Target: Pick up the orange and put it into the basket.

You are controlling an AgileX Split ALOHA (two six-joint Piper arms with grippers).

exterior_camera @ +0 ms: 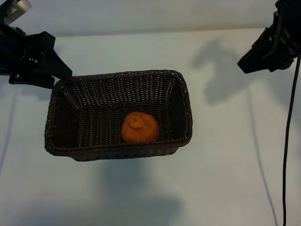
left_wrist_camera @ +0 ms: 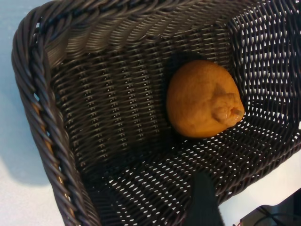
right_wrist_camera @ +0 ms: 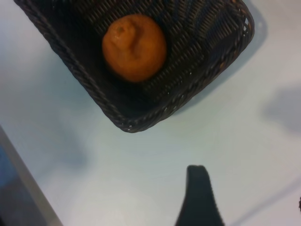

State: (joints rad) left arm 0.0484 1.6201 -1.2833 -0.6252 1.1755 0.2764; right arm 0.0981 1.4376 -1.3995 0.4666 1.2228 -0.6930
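Open tabletop (exterior_camera: 221, 188) is seen on every side of the basket (exterior_camera: 61, 141), with the widest bare stretch along the near edge and to the right of it in the exterior view. One basket is counted, and one orange (exterior_camera: 139, 127) is found inside it, resting on the woven floor close to the near long wall and somewhat toward the right end, its knobby stem end turned upward. The rest of the basket's floor is left free around the fruit.

Two arms are counted. The left pincer (exterior_camera: 44, 68) is held above the basket's far left corner, overlapping the braided rim in the exterior view, and nothing is gripped by it; its fingers are spread apart. The right pincer (exterior_camera: 265, 54) is held over bare tabletop, well apart from the basket's right end, and nothing is carried by it either; its fingers are apart. One dark cable (exterior_camera: 285, 155) is seen hanging down at the right edge.
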